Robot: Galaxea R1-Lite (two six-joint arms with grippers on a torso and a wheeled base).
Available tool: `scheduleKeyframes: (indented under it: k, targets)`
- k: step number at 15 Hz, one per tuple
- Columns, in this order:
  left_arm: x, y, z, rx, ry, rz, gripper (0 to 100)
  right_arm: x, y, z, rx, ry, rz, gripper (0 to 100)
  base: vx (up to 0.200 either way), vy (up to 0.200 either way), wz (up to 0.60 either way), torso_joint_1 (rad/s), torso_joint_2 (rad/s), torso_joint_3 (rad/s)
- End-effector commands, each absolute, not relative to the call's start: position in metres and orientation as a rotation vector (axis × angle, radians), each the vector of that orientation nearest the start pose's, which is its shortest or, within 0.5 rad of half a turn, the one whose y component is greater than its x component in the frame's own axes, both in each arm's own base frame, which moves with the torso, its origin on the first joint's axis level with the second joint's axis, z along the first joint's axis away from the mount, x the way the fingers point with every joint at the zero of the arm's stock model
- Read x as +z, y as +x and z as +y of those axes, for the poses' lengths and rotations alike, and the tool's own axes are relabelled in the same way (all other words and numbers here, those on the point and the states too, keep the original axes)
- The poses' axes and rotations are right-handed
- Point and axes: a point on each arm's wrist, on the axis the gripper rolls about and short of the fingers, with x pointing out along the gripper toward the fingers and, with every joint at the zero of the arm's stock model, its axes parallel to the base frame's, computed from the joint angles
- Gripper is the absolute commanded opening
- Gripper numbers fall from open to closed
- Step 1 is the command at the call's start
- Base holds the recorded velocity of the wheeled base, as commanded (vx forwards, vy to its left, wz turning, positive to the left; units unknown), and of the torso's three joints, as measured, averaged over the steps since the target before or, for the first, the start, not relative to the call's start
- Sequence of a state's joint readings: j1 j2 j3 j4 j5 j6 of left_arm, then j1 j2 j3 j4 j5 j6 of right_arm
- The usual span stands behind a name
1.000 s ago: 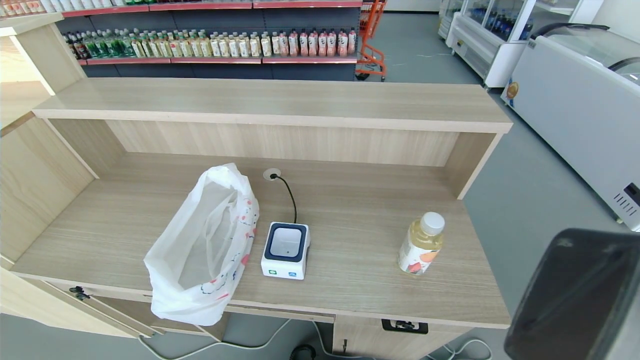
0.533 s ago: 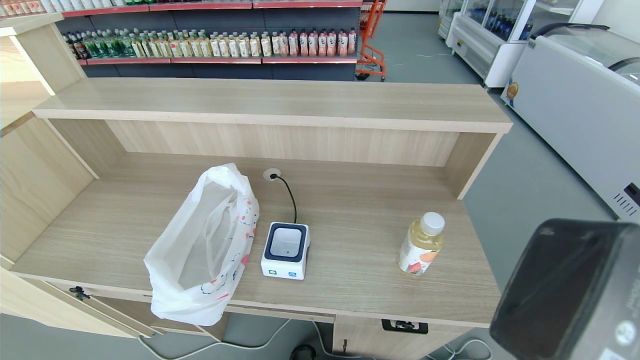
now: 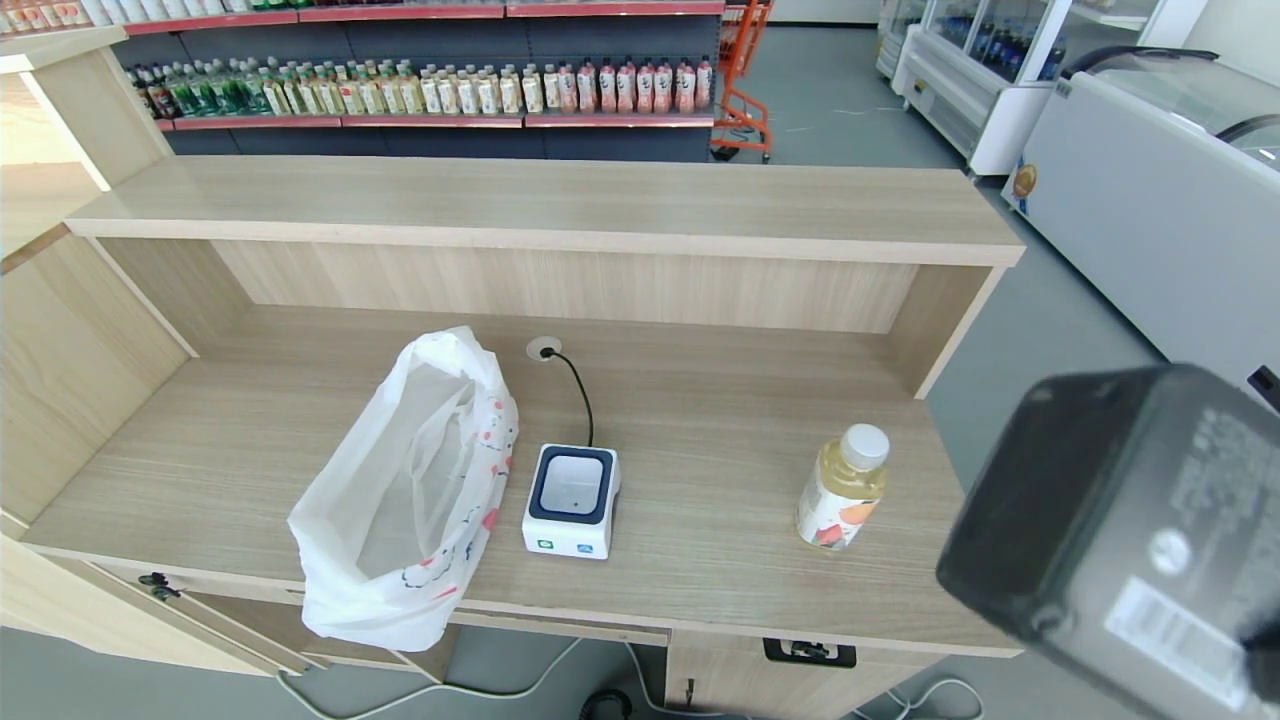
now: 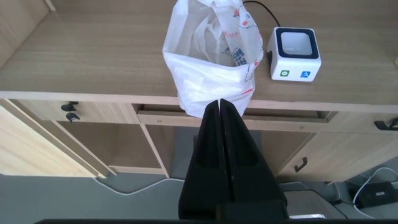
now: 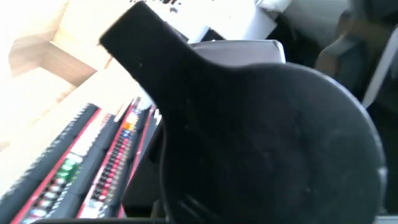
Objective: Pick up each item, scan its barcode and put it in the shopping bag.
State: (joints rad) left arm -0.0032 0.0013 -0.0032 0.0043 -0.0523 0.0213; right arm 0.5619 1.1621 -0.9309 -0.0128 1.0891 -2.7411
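one bottle (image 3: 843, 487) to deal with. it stands upright on the wooden counter (image 3: 700, 400), white cap up, so its long axis is vertical. it sits on the robot's right side, well apart from the scanner (image 3: 571, 500). nothing is touching it, and it is not yet scanned or bagged.

the scanner sits between the bottle and the shopping bag (image 3: 405, 500). the bag is on the robot's left with its mouth open, and it sags over the near edge of the counter.

the key relation is this: the right arm (image 3: 1120, 540) hangs off the counter's right end, and the bottle lies toward the robot's left of it and a bit farther in. we judge the right arm clearly nearer. with the bottle standing, a sideways approach to the body below the cap looks right.

we cannot tell whether the right gripper (image 5: 261, 143) is open or closed. it is just a dark mass up close.

the left gripper (image 4: 221, 121) has its fingers pressed together on nothing. it hangs off the near edge of the counter in front of the bag, far from the bottle.
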Motion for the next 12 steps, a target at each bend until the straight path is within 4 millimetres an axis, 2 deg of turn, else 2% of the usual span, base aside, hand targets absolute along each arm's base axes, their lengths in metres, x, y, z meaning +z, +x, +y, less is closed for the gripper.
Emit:
scheduleKeyframes:
  k: [1,2,3,4,5,6,7,8,9,10,11,12]
  targets:
    - [0.076,-0.023,-0.001,-0.055,0.021,0.002,0,0.29,0.158,0.089,-1.347,2.64,2.286,0,0.0,0.0,0.0,0.0,0.0,0.0]
    - [0.076,-0.023,-0.001,-0.055,0.021,0.002,0,0.294,0.158,0.08,-1.479,2.814,2.184,0,0.0,0.0,0.0,0.0,0.0,0.0]
    - [0.076,-0.023,-0.001,-0.055,0.021,0.002,0,0.295,0.147,0.056,-1.755,3.3,1.836,0,0.0,0.0,0.0,0.0,0.0,0.0]
    - [0.076,-0.023,-0.001,-0.055,0.021,0.002,0,0.297,0.14,0.049,-1.855,3.479,1.702,0,0.0,0.0,0.0,0.0,0.0,0.0]
    - [0.076,-0.023,-0.001,-0.055,0.021,0.002,0,0.305,0.124,0.041,-2.022,3.873,1.428,0,0.0,0.0,0.0,0.0,0.0,0.0]
    - [0.076,-0.023,-0.001,-0.055,0.021,0.002,0,0.308,0.123,0.04,-2.036,3.994,1.355,0,0.0,0.0,0.0,0.0,0.0,0.0]
    - [0.076,-0.023,-0.001,-0.055,0.021,0.002,0,0.31,0.126,0.041,-2.27,4.098,1.217,0,0.0,0.0,0.0,0.0,0.0,0.0]
    - [0.076,-0.023,-0.001,-0.055,0.021,0.002,0,0.307,0.131,0.043,-2.609,4.07,1.076,0,0.0,0.0,0.0,0.0,0.0,0.0]
    - [0.076,-0.023,-0.001,-0.055,0.021,0.002,0,0.307,0.137,0.045,-3.149,3.923,0.886,0,0.0,0.0,0.0,0.0,0.0,0.0]
    - [0.076,-0.023,-0.001,-0.055,0.021,0.002,0,0.304,0.137,0.045,-3.708,3.658,0.606,0,0.0,0.0,0.0,0.0,0.0,0.0]
    - [0.076,-0.023,-0.001,-0.055,0.021,0.002,0,0.309,0.139,0.045,0.732,-0.537,-0.057,0,0.0,0.0,0.0,0.0,0.0,0.0]
    - [0.076,-0.023,-0.001,-0.055,0.021,0.002,0,0.311,0.141,0.046,0.724,-0.316,0.023,0,0.0,0.0,0.0,0.0,0.0,0.0]
